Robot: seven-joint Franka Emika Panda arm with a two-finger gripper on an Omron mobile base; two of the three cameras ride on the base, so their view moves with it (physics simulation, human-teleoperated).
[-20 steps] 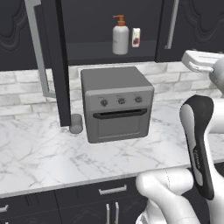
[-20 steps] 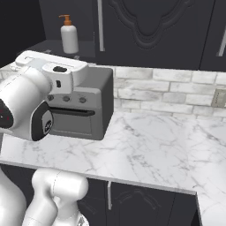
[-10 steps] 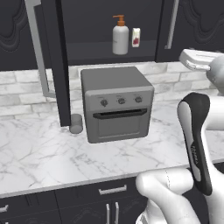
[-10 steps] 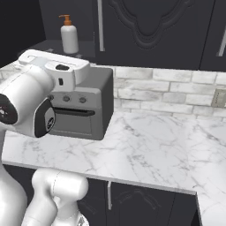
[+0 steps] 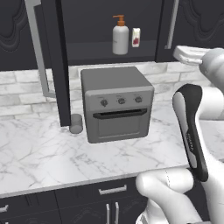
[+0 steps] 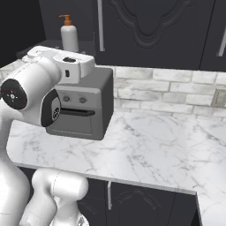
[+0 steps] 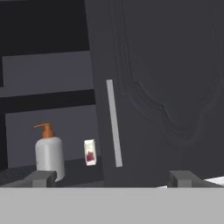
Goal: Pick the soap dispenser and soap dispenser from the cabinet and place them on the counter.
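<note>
The task is judged to be at its very start: nothing has been lifted from the cabinet and nothing has been set on the desk. The jaws are spread wide and hold nothing; in the hand view the gripper is aimed at the open cabinet, with one fingertip low at the left and the other low at the right.

The white soap dispenser with the orange pump is seen ahead of the jaws and off toward the left fingertip, upright on the cabinet shelf and well apart from both tips. Just beside it, nearer the middle of the jaws' line, the small white carton with a red mark is standing. Straight ahead, the cabinet door's bar handle is faced.

A second, dark grey dispenser cannot be made out in these pictures. Below the shelf, a grey toaster oven and a short grey cup are resting on the desk.

Both picks and both placements are judged to remain.
</note>
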